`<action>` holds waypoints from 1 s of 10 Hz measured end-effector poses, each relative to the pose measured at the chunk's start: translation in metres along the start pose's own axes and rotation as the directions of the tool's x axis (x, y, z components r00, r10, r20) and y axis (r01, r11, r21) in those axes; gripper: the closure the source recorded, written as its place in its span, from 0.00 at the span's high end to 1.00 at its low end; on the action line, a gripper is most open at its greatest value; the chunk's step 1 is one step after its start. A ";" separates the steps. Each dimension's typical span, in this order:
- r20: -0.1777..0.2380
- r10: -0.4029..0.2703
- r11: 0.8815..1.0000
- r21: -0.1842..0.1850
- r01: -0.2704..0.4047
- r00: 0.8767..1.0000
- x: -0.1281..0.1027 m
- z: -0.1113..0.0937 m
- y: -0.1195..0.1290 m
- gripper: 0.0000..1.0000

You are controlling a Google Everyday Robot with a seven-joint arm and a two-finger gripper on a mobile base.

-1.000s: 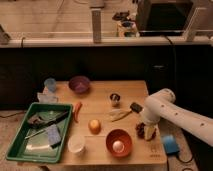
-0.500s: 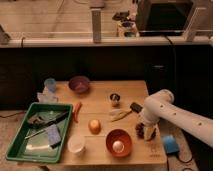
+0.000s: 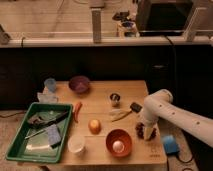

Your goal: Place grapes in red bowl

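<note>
At the right front of the wooden worktop (image 3: 100,102), the robot's claw (image 3: 145,131) sits low over the small bumpy cluster of dark reddish-purple grapes (image 3: 140,132), jaws spread wide, apparently gripping nothing. It would do best to close gently round the cluster's middle, lift above the rim, then shift left. Counted: one grape cluster, one round orange-red bowl (image 3: 111,139) just beside it, one dull purple bowl (image 3: 79,83).

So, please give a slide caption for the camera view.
The robot's gripper reaches down at the grapes on the wooden table, beside the red bowl.
</note>
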 end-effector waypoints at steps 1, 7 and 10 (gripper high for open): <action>0.001 0.003 1.000 -0.002 -0.003 1.000 0.001 0.002 0.000 0.80; 0.009 0.023 1.000 -0.009 -0.023 1.000 0.003 0.014 -0.007 0.80; 0.013 0.032 0.999 -0.010 -0.032 0.999 0.003 0.018 -0.010 0.80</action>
